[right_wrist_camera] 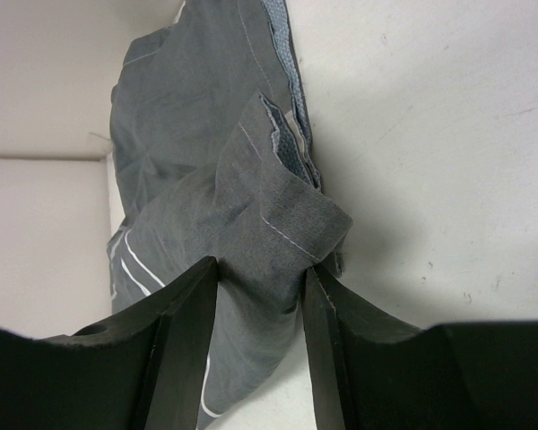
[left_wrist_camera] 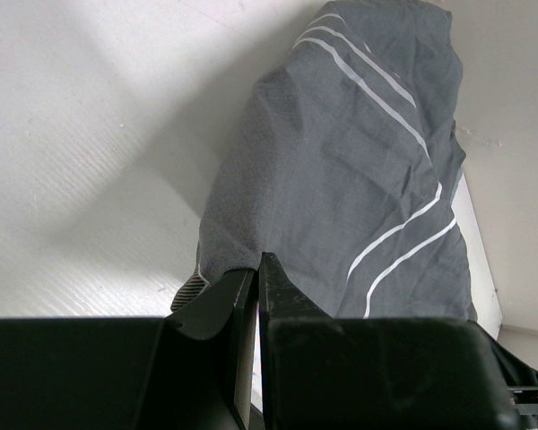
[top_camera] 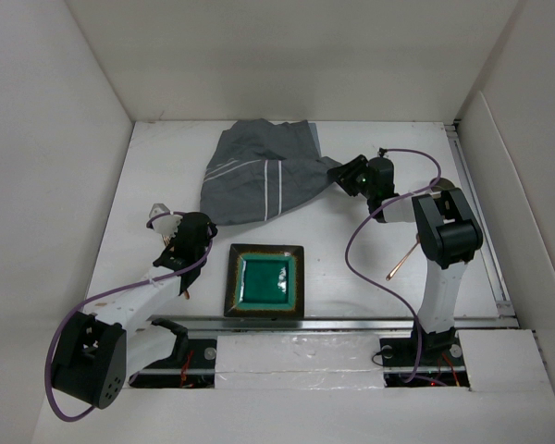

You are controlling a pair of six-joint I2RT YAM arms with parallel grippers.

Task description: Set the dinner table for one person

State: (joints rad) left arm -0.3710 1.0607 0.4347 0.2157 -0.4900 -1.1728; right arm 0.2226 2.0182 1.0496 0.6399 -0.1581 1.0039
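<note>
The dinner table [top_camera: 166, 157] is lying flat and white under everything, filling the floor of a white-walled enclosure, with both arm bases bolted at its near edge.

On the left, the left gripper [top_camera: 203, 225] is reaching out low over the tabletop with its jaws closed on a thin edge of the grey striped cloth. In the left wrist view the closed tips [left_wrist_camera: 255, 269] are sitting right at the near edge of the grey striped cloth [left_wrist_camera: 341, 179], with bare table [left_wrist_camera: 72, 179] spreading out to one side.

Just right of that arm, a square green plate [top_camera: 265, 280] with a dark brown rim is resting flat near the front edge, well apart from the cloth and touched by neither gripper.

Behind the plate, the grey striped cloth [top_camera: 259, 171] is lying crumpled across the far middle of the table, its white stripes running at an angle.

At the cloth's right edge, the right gripper [top_camera: 336, 174] is pinching the fabric. The right wrist view shows the right gripper [right_wrist_camera: 260, 269] with a bunched fold of cloth [right_wrist_camera: 278, 224] filling the gap between its fingers [right_wrist_camera: 193, 305] and touching both inner faces, while white table [right_wrist_camera: 430, 134] is showing alongside.

Farther right, a thin copper-coloured utensil [top_camera: 402, 259] is lying tilted on the table beside the right arm; what kind it is cannot be told.
</note>
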